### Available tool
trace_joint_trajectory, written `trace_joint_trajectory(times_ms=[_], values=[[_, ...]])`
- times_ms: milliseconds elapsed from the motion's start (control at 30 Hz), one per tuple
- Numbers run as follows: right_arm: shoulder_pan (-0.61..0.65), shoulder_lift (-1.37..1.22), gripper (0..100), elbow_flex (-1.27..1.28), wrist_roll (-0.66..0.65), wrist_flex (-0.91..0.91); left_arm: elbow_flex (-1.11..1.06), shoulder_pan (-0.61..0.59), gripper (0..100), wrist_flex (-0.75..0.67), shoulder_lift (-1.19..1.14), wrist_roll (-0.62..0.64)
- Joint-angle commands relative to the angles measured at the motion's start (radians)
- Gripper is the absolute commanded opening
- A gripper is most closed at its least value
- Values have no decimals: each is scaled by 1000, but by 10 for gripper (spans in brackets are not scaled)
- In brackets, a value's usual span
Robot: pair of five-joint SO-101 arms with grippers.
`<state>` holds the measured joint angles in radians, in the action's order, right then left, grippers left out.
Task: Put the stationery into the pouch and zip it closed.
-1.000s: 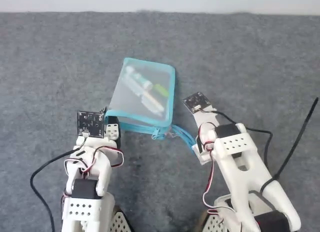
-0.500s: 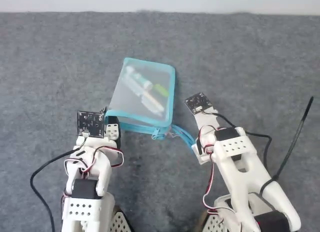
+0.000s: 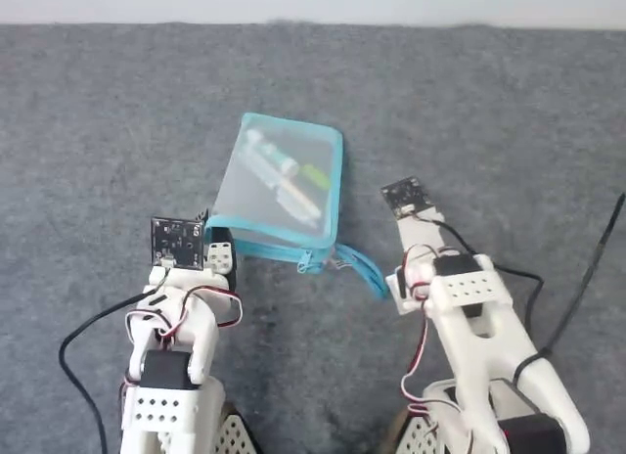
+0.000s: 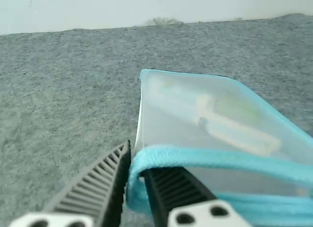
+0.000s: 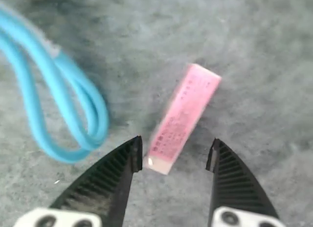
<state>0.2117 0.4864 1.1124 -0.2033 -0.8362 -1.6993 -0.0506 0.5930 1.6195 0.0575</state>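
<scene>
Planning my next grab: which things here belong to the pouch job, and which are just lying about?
Job: pouch, clamped by left gripper; stationery inside it; pink eraser under open right gripper.
Lying about: grey carpet, black cable.

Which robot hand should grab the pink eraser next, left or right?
Right. The right hand is open, and the pink eraser lies just in front of it, one end between its two sides. The left hand is shut on the blue edge of the pouch, so it is probably busy holding that.
</scene>
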Motion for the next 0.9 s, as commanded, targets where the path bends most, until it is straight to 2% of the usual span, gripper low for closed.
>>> trace_joint_trajectory(times_ms=[0, 300, 567, 767, 867], values=[[-25, 33, 223, -6, 12, 13, 8, 9, 12, -40, 20, 11], [-30, -31, 222, -6, 12, 54, 8, 9, 12, -40, 20, 11], [-31, -143, 69, -57, 12, 54, 8, 9, 12, -20, 20, 11], [-33, -139, 13, -57, 5, 47, 8, 9, 12, -23, 20, 11], [-33, -101, 7, -78, 2, -30, 8, 9, 12, -23, 20, 11]])
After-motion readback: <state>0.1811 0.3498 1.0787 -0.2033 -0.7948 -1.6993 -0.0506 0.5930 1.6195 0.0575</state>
